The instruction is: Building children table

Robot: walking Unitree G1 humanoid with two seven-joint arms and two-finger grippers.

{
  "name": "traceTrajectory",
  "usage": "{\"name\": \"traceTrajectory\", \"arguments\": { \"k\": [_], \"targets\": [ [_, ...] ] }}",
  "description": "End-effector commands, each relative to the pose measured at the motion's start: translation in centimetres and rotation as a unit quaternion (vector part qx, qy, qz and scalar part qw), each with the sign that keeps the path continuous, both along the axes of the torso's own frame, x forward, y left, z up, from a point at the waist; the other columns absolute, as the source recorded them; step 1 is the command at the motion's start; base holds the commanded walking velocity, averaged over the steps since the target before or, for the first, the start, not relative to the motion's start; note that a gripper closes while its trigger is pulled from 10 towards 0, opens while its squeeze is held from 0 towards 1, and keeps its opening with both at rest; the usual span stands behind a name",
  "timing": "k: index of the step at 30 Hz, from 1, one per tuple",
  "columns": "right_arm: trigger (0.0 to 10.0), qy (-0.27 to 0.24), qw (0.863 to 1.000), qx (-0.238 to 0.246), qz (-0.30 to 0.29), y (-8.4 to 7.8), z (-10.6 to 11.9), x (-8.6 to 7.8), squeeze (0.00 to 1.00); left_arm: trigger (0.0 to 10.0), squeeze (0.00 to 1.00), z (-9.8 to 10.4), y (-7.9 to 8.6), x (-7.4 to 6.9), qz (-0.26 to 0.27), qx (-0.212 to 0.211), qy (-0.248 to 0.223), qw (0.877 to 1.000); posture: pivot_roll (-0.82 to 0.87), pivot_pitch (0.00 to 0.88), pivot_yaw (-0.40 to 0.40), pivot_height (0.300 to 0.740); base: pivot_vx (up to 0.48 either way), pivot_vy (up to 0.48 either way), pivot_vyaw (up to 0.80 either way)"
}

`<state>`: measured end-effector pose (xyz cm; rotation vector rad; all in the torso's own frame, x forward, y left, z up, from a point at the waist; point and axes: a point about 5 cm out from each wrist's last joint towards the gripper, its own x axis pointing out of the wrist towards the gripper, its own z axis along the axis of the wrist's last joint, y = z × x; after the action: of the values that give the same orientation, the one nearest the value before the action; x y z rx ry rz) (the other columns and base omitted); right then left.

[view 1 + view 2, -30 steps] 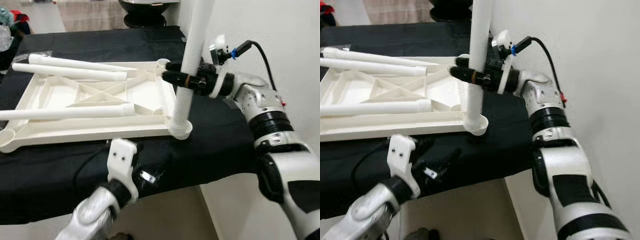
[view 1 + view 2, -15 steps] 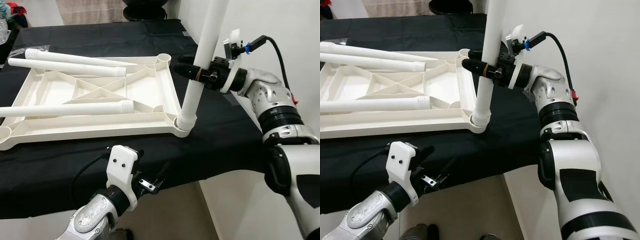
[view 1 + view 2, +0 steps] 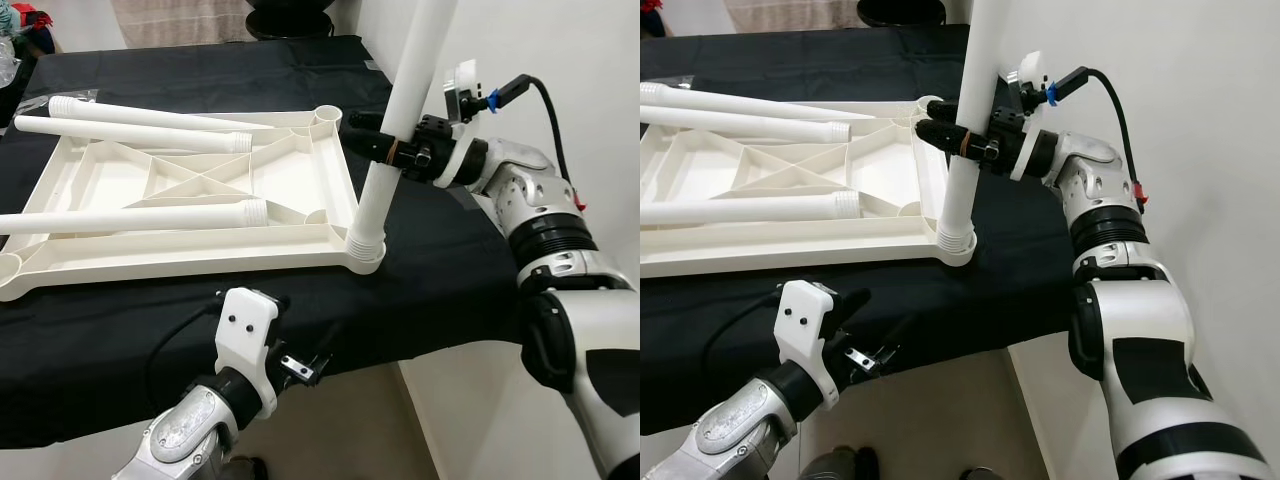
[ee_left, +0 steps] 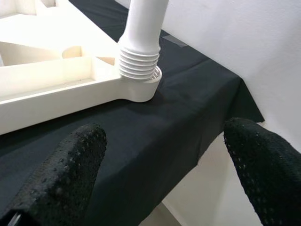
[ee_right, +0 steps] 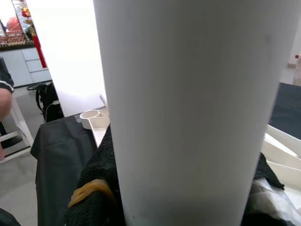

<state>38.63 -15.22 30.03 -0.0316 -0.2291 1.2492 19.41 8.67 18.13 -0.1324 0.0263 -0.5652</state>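
Observation:
A white plastic tabletop (image 3: 190, 250) lies upside down on a black-covered table (image 3: 440, 280). A white table leg (image 3: 400, 120) stands nearly upright with its threaded end in the tabletop's near right corner socket (image 3: 365, 255). My right gripper (image 3: 385, 148) is shut on this leg at mid height; the leg (image 5: 188, 108) runs between its fingers in the right wrist view. Three loose legs (image 3: 150, 140) lie across the tabletop. My left gripper (image 4: 164, 165) hangs open above the table's front edge, with the socket (image 4: 141, 84) ahead of it.
A white wall (image 3: 560, 60) runs close along the table's right side. The table's front edge (image 3: 300, 380) drops to a pale floor. A person's arm (image 5: 5, 101) sits at the far side of the room beside a dark bag.
The camera tipped down and moved slightly closer from one second ago. In the last half second the leg's foot has shifted slightly left and settled lower in the corner socket, with the right gripper still around it.

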Motion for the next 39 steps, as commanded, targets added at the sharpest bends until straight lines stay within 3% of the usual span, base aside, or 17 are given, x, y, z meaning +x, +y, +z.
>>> {"name": "traceTrajectory", "arguments": {
  "k": [1, 39],
  "targets": [
    [10.0, 0.002, 1.0, -0.011, 0.004, 0.2, -0.7, -0.1, 0.0, 10.0, 0.0, 0.1, 0.0, -0.2, -0.001, 0.001, 0.001, 1.0, 0.15, 0.193, -0.062, 0.74, 0.0, 0.0, 0.0],
    [10.0, 0.014, 0.999, -0.05, -0.007, -1.7, -2.2, -0.3, 0.0, 10.0, 0.0, 0.5, 0.2, 0.3, 0.006, 0.006, -0.008, 1.0, 0.15, 0.211, -0.051, 0.74, 0.0, 0.0, 0.0]
  ]
}}
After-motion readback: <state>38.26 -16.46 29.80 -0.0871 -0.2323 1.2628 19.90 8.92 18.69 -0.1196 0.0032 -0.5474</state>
